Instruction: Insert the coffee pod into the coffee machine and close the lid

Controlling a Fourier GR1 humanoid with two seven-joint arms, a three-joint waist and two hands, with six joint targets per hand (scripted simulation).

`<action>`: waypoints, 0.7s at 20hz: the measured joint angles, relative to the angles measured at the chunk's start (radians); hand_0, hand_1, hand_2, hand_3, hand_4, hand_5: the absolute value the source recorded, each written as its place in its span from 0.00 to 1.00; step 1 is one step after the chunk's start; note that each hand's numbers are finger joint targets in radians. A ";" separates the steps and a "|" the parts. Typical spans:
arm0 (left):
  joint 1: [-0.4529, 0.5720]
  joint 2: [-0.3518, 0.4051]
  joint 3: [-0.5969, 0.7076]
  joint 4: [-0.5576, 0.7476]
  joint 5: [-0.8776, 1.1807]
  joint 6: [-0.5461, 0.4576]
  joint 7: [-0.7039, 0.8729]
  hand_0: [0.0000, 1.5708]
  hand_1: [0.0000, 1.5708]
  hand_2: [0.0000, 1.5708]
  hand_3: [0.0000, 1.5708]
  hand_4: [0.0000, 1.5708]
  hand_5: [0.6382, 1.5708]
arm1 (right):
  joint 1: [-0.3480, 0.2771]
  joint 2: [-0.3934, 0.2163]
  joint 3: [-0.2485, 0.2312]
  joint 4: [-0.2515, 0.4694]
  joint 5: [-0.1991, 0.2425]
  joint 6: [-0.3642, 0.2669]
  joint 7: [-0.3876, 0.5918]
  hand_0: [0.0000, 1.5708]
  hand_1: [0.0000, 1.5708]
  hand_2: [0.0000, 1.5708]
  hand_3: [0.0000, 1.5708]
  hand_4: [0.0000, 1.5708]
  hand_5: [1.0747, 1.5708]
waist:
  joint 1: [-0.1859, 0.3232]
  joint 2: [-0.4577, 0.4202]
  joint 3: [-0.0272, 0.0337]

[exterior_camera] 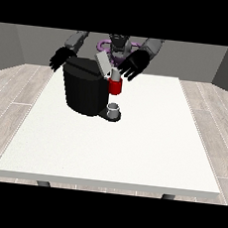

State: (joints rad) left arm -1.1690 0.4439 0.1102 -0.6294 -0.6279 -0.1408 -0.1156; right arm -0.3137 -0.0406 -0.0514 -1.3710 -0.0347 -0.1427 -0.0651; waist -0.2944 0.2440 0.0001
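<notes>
Black coffee machine [83, 90], lid [103, 63] raised; both hands' fingers spread wide, holding nothing.

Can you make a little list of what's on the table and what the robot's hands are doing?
table: white
coffee machine: black, at the table's far left part
lid: grey, tilted up, open
red part: on the machine's front
cup: small, grey, under the red part
hand at the view's right: fingers spread, by the lid
hand at the view's left: open, behind the machine

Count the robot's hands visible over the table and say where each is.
2. One hand at the view's left, behind the coffee machine. The other hand at the view's right, fingers spread, just above the machine's red part.
</notes>
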 measured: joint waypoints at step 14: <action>-0.005 -0.025 -0.003 0.008 -0.023 0.014 0.000 0.79 0.79 0.81 0.76 0.31 1.00 | -0.014 -0.003 -0.022 0.019 -0.006 -0.015 -0.019 0.00 0.00 0.00 0.00 0.28 1.00 | 0.014 0.017 0.0003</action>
State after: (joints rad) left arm -1.1740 0.4189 0.1070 -0.6218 -0.6512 -0.1271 -0.1159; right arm -0.3281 -0.0433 -0.0731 -1.3515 -0.0403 -0.1576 -0.0840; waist -0.2799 0.2606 0.0005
